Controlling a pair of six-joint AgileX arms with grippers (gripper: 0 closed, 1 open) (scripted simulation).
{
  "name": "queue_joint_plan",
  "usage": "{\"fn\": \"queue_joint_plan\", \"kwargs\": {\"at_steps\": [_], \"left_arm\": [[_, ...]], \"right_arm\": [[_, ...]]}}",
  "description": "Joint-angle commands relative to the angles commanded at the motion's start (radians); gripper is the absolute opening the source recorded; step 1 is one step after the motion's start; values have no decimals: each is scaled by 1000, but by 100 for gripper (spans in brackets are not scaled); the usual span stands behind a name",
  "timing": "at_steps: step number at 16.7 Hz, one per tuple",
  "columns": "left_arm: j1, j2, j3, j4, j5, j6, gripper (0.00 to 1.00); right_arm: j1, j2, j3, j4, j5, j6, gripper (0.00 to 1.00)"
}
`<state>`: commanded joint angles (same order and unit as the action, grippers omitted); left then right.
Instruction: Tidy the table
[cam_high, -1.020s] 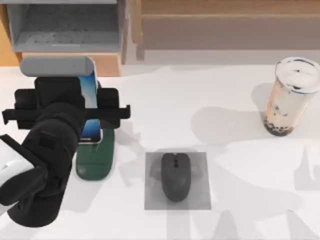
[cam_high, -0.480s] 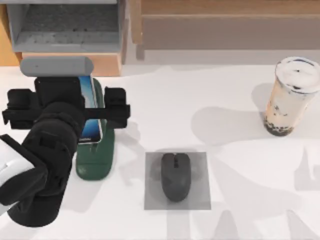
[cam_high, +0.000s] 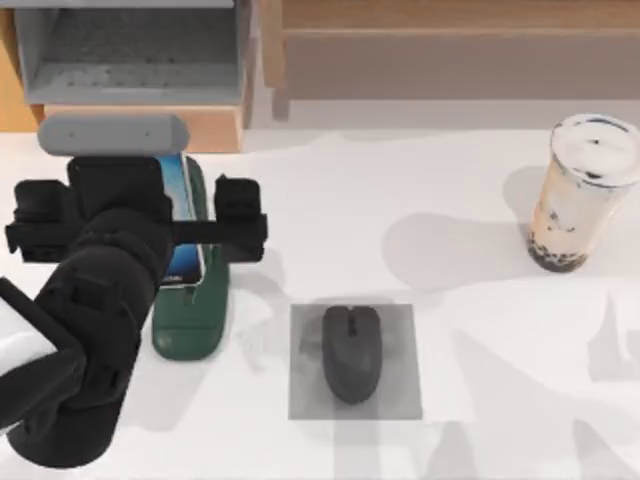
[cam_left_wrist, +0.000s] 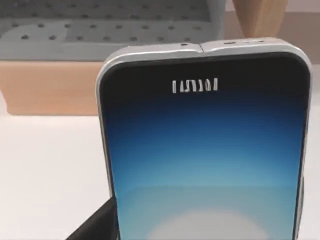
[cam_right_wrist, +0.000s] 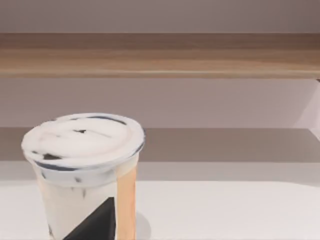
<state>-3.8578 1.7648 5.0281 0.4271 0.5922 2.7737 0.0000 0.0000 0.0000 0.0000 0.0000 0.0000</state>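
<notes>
Left gripper (cam_high: 140, 228) over phone (cam_high: 180, 215) on green stand (cam_high: 195, 320), fingers wide apart, phone between. Next: back away gently.

White table (cam_high: 420, 180), green stand (cam_high: 190, 325), grey mat (cam_high: 355, 362), drink cup (cam_high: 580, 190)

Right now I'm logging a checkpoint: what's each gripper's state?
Left gripper: open, fingers apart, straddling the phone on its green stand.
Right gripper: cannot be told.
</notes>
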Motion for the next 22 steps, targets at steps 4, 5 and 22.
{"fn": "queue_joint_plan", "kwargs": {"at_steps": [4, 5, 22], "left_arm": [[-49, 22, 13, 17, 4, -21, 100], [-59, 26, 17, 19, 8, -25, 100], [141, -9, -211, 16, 41, -181, 100]], "right_arm": [[0, 0, 0, 0, 0, 0, 100], [0, 0, 0, 0, 0, 0, 100], [0, 0, 0, 0, 0, 0, 100]]}}
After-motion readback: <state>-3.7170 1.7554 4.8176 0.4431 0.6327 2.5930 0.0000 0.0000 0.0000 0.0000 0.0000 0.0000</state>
